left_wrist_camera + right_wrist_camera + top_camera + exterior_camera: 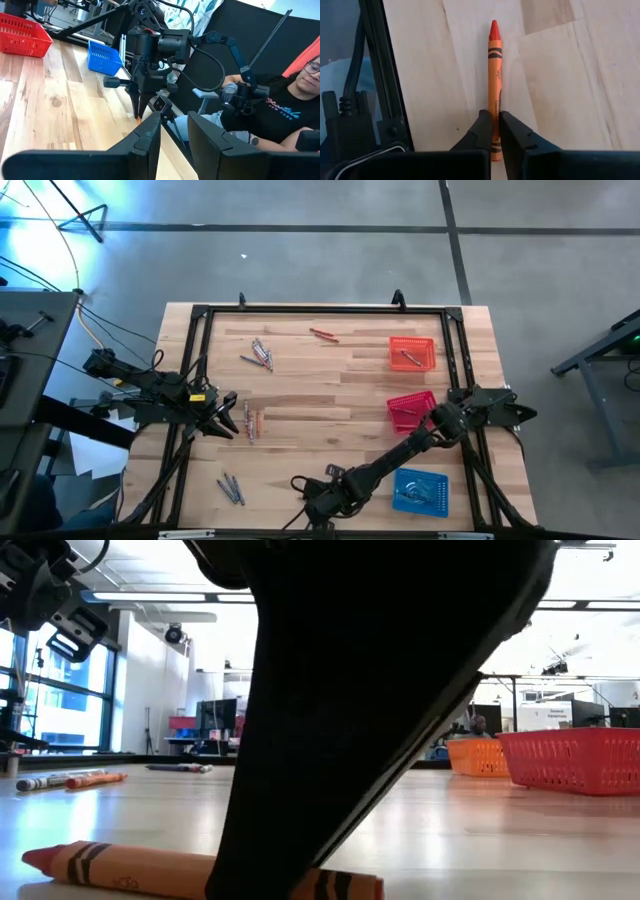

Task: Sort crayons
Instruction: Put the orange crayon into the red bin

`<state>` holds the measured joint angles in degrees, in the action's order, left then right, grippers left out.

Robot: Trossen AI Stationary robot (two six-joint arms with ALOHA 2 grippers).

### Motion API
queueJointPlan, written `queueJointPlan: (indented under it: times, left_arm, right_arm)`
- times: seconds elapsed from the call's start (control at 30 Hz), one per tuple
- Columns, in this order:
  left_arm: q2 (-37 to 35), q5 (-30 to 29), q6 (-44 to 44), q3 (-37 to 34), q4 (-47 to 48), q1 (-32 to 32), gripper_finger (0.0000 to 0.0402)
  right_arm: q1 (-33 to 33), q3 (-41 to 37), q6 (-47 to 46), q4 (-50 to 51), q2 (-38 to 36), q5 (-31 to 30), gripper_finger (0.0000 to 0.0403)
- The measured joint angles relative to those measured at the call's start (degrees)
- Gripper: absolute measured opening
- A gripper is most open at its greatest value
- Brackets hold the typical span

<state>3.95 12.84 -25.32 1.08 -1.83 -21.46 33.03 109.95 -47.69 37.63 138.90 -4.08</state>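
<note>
My right gripper (496,131) is down at the table's near edge (312,502), shut on an orange crayon (495,75). That crayon lies flat on the wood and also shows in the low view (130,868). My left gripper (226,418) is open and empty at the table's left, just left of a small cluster of crayons (250,421). More crayons lie at the far middle (262,355), two red crayons lie farther back (322,334), and a few grey ones lie near the front left (232,488). My right gripper pinches the orange crayon between its two fingers near its blunt end (495,107), one finger on each long side. The fingers come from above, pointing down. The crayon lies on the table, its pointed tip (494,29) away from the fingers.
An orange basket (412,352), a red basket (410,412) and a blue basket (420,490) stand along the table's right side. A black frame runs round the table top (320,308). A person sits beyond the near edge (280,105).
</note>
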Motion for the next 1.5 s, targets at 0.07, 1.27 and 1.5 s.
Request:
queueJointPlan:
  times: [0.07,1.27,1.5]
  left_arm:
    - [0.0,0.0,0.0,0.0,0.0,0.0,0.0086]
    - [0.0,0.0,0.0,0.0,0.0,0.0,0.0086]
    - [0.0,0.0,0.0,0.0,0.0,0.0,0.0086]
  right_arm:
    - [-0.3,0.0,0.1,0.6,-0.4,0.7,0.001]
    - [-5.5,-0.2,28.9,12.2,-9.9,4.8,0.0]
    - [-7.3,-0.2,47.7,7.3,-5.7,9.2,0.0]
